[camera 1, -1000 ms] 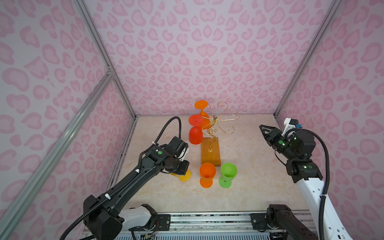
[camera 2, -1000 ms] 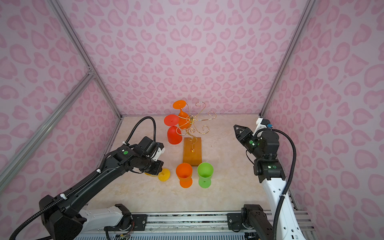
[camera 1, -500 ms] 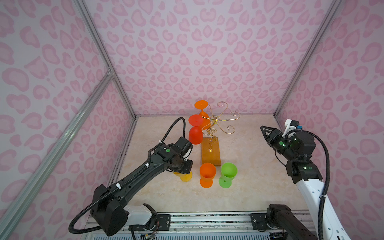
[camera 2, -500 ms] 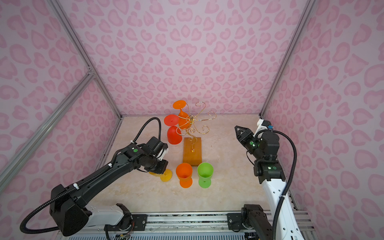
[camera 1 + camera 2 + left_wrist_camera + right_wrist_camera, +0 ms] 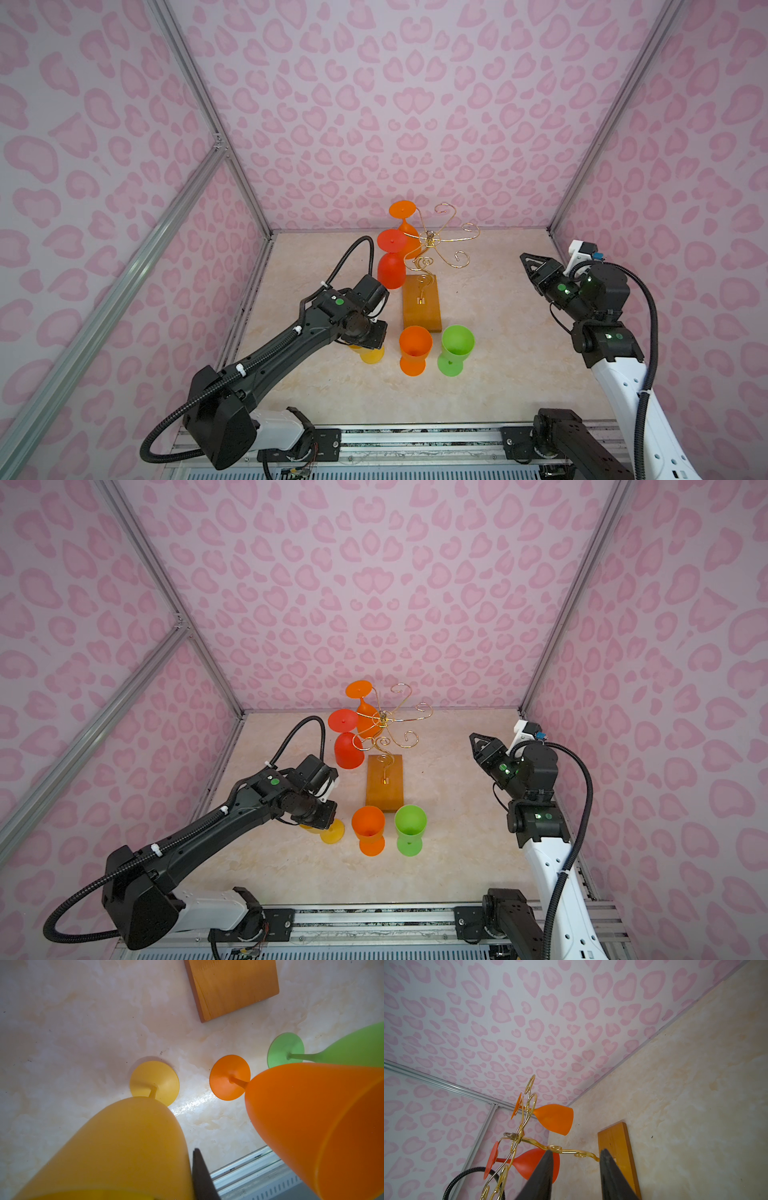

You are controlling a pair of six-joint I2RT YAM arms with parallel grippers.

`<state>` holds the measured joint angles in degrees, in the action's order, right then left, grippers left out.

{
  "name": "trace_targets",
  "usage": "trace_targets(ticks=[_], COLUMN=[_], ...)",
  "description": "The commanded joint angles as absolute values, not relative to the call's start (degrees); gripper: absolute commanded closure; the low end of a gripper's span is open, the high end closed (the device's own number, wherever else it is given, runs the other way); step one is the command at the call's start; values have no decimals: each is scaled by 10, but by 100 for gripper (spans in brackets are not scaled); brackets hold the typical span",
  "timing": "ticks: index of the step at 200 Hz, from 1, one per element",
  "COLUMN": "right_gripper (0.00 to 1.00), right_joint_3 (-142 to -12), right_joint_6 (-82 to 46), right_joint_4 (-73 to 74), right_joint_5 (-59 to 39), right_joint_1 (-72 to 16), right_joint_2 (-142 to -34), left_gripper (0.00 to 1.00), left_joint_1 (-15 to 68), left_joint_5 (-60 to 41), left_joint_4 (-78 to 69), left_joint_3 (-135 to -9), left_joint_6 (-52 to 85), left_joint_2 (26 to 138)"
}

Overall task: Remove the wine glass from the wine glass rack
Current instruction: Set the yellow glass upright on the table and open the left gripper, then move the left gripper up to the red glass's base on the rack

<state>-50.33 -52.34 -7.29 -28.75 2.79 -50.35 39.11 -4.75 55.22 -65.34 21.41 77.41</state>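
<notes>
while the left hand (image 5: 368, 337) sits over the yellow wine glass (image 5: 371, 355) standing on the bench (image 5: 498, 374) in both top views, the red wine glass (image 5: 391, 270) and the hanging orange wine glass (image 5: 402, 210) dangle upside down on the wine glass rack (image 5: 421, 309). the right hand (image 5: 528, 258) is well apart from it. left wrist view: one finger (image 5: 201, 1176) is beside the yellow bowl; i cannot tell if it squeezes. right wrist view: fingers (image 5: 544, 1176) apart, holding nothing.

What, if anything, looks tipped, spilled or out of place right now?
Nothing stands out. The yellow glass, orange glass and green glass stand upright by the rack; a red glass and a second orange glass hang upside down from it.
</notes>
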Motion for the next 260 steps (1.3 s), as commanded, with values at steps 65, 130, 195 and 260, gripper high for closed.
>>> trace_targets(ticks=[65,130,195,260], right_gripper=[62,62,62,62], right_joint_3=[-493,-486,-479,-472], right_joint_6=[-526,-530,-533,-533], right_joint_4=[-52,-42,-37,-39], right_joint_5=[-295,-298,-299,-302], right_joint_1=[34,36,39,48], right_joint_2=[-502,-503,-496,-484], left_gripper=[51,38,39,38], left_joint_1=[395,395,326,200], left_joint_5=[-69,-75,-168,-394], left_joint_4=[553,582,386,7], left_joint_3=[-690,-763,-783,-647], left_joint_6=[227,240,362,633], left_joint_2=[745,650,545,589])
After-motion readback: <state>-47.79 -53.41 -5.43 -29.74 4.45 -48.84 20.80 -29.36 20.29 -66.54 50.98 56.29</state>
